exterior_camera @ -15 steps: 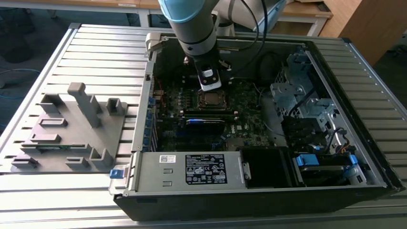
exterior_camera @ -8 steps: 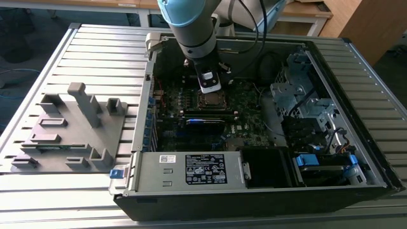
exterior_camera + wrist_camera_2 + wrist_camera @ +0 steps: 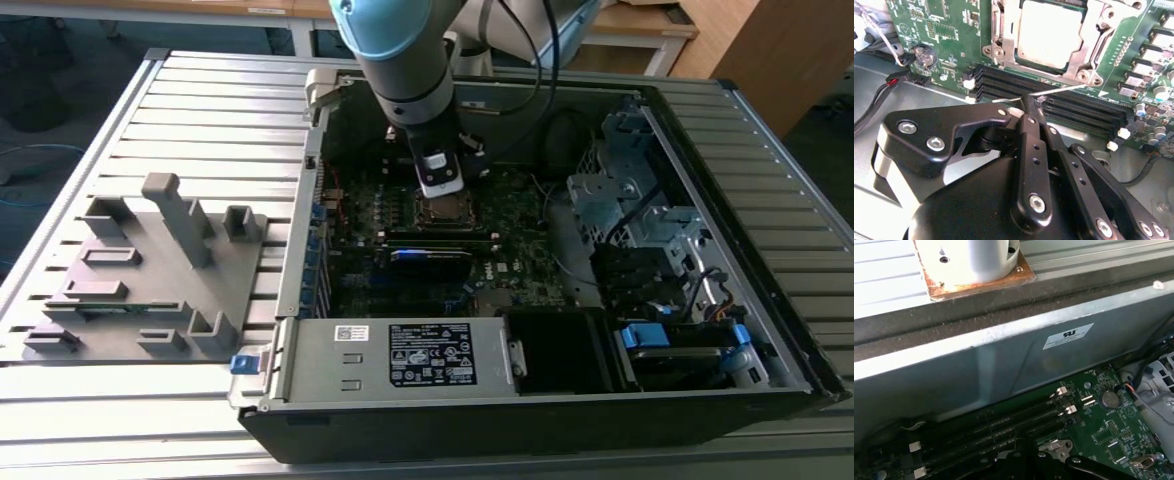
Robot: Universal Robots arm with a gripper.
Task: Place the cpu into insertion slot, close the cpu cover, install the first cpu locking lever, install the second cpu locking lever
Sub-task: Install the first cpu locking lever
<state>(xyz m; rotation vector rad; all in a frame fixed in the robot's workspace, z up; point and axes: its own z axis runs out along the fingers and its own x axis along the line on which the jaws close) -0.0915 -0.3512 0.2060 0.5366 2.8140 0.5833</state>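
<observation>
The cpu [image 3: 1049,35], a dull silvery square, lies flat in the insertion slot [image 3: 447,210] on the green board. The cpu cover [image 3: 1004,47] is folded down around it, so the chip shows through the cover's window. A thin silvery locking lever [image 3: 1059,90] runs along the socket's edge, above the black memory slots [image 3: 1079,112]. My gripper [image 3: 1031,103] is shut, and its black fingertips touch this lever near its hooked end. I cannot tell whether the rod is pinched or only pressed. In the exterior view my gripper [image 3: 439,190] hangs just over the socket, inside the case.
The open computer case [image 3: 747,130] lies on a slatted table. Its power supply [image 3: 400,355] is at the front and a drive cage [image 3: 641,220] on the exterior view's right. A grey fixture [image 3: 147,270] stands on the exterior view's left. Cables [image 3: 541,70] trail from the arm. The case wall [image 3: 1004,365] rises beside the memory slots.
</observation>
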